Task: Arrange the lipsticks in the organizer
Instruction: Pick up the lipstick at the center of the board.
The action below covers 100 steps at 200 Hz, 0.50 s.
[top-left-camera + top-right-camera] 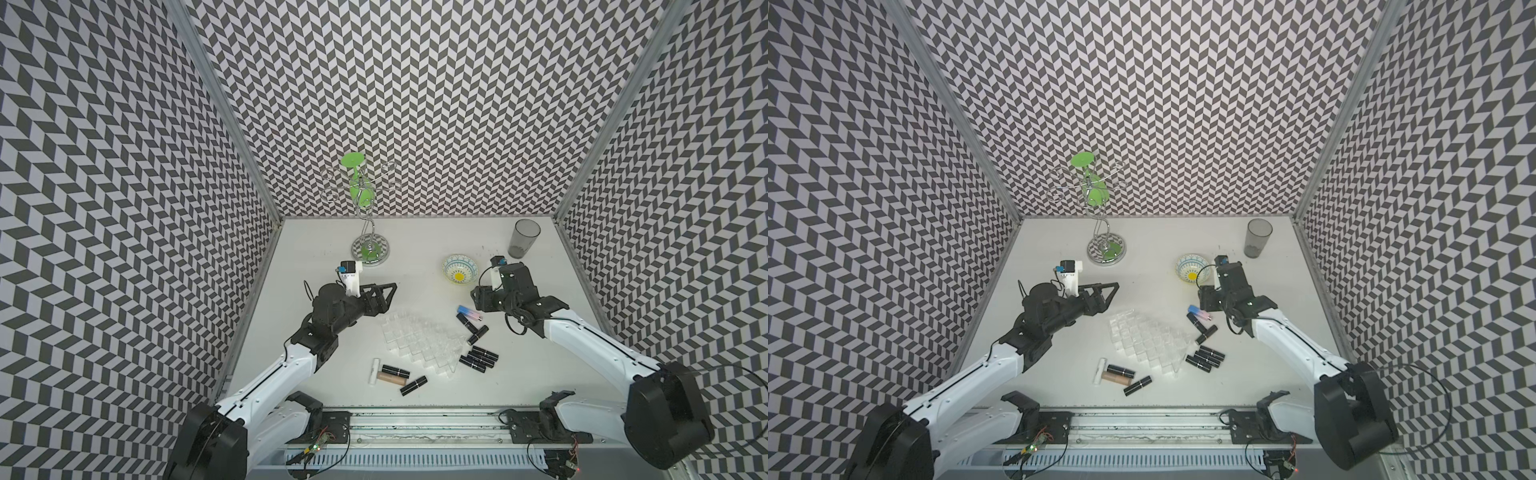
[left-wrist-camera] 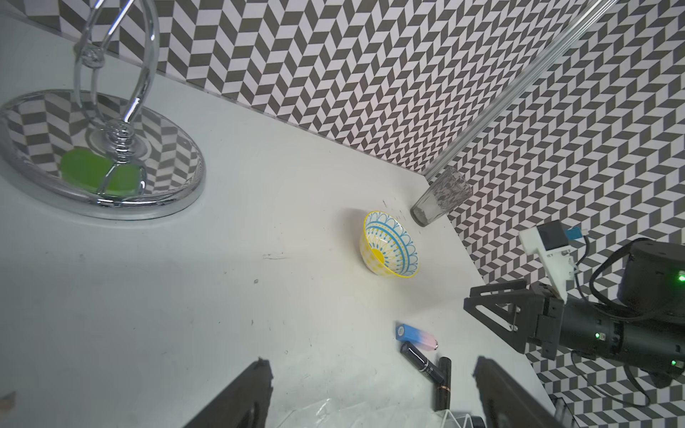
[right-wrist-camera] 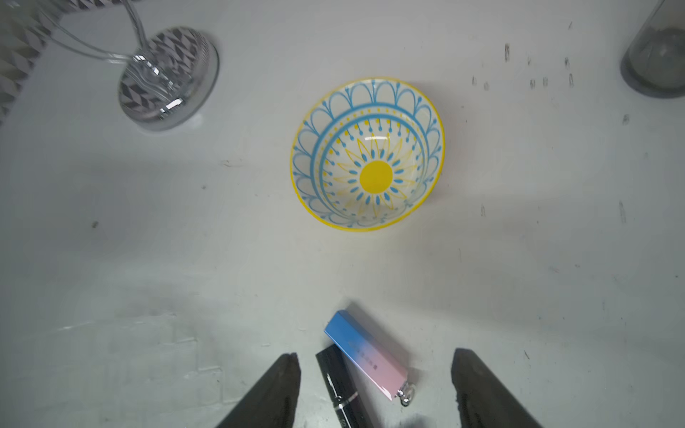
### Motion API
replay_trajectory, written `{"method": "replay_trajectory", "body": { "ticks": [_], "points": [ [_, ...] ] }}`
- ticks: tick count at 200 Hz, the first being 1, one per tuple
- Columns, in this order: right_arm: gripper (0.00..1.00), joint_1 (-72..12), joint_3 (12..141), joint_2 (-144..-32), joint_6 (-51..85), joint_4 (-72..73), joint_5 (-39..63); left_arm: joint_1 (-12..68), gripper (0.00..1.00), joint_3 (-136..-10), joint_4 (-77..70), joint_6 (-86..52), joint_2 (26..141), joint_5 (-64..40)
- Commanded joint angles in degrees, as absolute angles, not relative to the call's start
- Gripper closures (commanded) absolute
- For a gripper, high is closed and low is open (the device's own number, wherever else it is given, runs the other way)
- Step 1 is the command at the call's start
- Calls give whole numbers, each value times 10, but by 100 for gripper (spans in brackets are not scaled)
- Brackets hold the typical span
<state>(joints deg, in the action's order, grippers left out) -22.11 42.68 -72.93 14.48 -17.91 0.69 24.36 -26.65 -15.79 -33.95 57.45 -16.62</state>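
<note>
The clear acrylic organizer [image 1: 419,340] [image 1: 1146,341] stands mid-table with nothing in its cells. On the table to its right lie a blue-pink lipstick [image 1: 468,312] [image 3: 365,355] and several black lipsticks [image 1: 480,357]. A white lipstick [image 1: 374,371], a beige lipstick [image 1: 390,378] and two black ones [image 1: 413,385] lie at its near left. My right gripper [image 3: 375,355] [image 1: 477,300] is open and hangs well above the table, near the blue-pink tube and a black tube [image 3: 335,385], touching neither. My left gripper [image 2: 372,365] [image 1: 384,291] is open and empty, above the organizer's far left corner.
A chrome wire stand [image 1: 370,249] holding a green glass stands at the back left. A patterned yellow-centred bowl [image 1: 459,270] [image 3: 369,153] sits just beyond the right gripper. A grey tumbler [image 1: 524,239] is at the back right. Patterned walls close in three sides.
</note>
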Motion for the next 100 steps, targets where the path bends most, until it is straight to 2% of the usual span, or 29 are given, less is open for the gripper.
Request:
{"method": "replay_trajectory", "body": {
  "ticks": [1, 14, 54, 100],
  "points": [
    [38, -228, 419, -756, 141, -173, 7, 242, 12, -263, -170, -317, 563, -184],
    [42, -229, 416, -772, 138, -171, 25, 243, 12, -257, -175, -319, 556, -190],
    [45, -236, 407, -796, 135, -163, 60, 246, 12, -249, -184, -331, 534, -208],
    [47, -243, 415, -835, 137, -164, 47, 247, 12, -248, -183, -330, 524, -209]
  ]
}}
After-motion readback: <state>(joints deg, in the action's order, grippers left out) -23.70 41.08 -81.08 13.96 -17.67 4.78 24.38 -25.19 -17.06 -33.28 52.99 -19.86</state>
